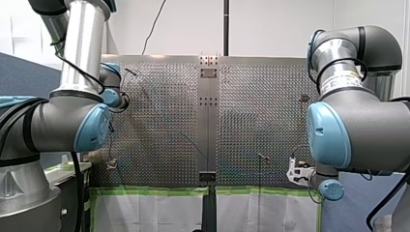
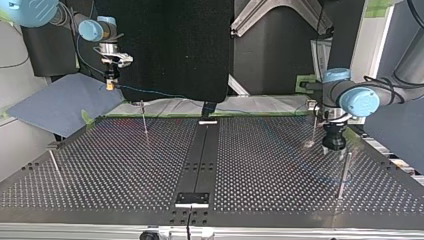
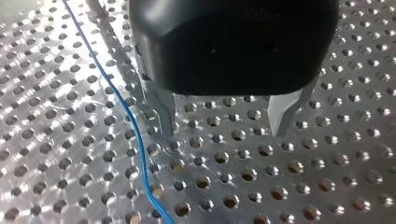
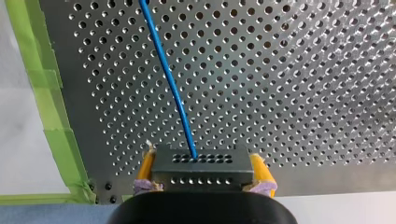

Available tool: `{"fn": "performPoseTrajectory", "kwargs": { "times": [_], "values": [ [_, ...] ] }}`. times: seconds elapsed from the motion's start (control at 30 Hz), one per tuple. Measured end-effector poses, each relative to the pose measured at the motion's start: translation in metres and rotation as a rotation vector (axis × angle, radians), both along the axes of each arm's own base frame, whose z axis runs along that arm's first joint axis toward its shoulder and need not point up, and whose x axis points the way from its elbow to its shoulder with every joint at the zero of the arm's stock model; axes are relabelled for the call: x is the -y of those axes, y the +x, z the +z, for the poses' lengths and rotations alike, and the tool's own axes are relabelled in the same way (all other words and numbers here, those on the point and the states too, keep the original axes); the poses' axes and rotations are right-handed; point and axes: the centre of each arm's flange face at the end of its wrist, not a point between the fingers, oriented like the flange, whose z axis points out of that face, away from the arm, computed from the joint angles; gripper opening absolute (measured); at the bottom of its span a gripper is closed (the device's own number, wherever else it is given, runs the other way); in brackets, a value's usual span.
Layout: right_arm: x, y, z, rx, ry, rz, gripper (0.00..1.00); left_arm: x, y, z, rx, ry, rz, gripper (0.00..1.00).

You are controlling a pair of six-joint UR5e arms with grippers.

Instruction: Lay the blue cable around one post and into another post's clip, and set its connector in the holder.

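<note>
My right gripper (image 4: 203, 161) is shut with its yellow pads on a dark grey connector block (image 4: 201, 171). The blue cable (image 4: 168, 79) runs out of the block over the perforated plate. In the top view this gripper (image 2: 110, 85) hangs above the far left corner of the table, off its edge, and the cable (image 2: 150, 92) trails from it to the right. My left gripper (image 3: 225, 130) is open, its metal fingers just above the plate with nothing between them. The cable (image 3: 133, 126) lies beside one finger. In the top view it (image 2: 333, 147) is low beside a thin post (image 2: 314, 127).
More thin posts stand on the plate (image 2: 144, 117) (image 2: 54, 162) (image 2: 344, 172). A dark centre strip carries a small black fixture at its near end (image 2: 192, 198) and another at its far end (image 2: 208, 121). Green tape (image 4: 46, 93) lines the table edge.
</note>
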Motion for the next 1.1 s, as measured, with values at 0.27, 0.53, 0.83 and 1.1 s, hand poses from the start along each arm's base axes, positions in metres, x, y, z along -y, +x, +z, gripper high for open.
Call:
{"fn": "performPoseTrajectory", "kwargs": {
  "times": [0.27,0.53,0.83,1.1],
  "values": [
    [0.000,0.004,0.000,0.001,0.009,0.009,0.00,-0.006,-0.003,-0.002,-0.017,-0.063,0.007,1.00],
    [-0.001,0.007,-0.001,0.002,0.016,0.013,0.00,-0.004,-0.015,0.019,-0.026,-0.091,0.017,1.00],
    [-0.003,0.010,-0.002,0.007,0.024,0.017,0.00,-0.003,-0.046,0.037,-0.077,-0.038,0.055,1.00],
    [-0.004,0.013,-0.002,0.012,0.028,0.025,0.00,0.000,-0.080,0.035,-0.151,0.003,0.076,1.00]
  ]
}}
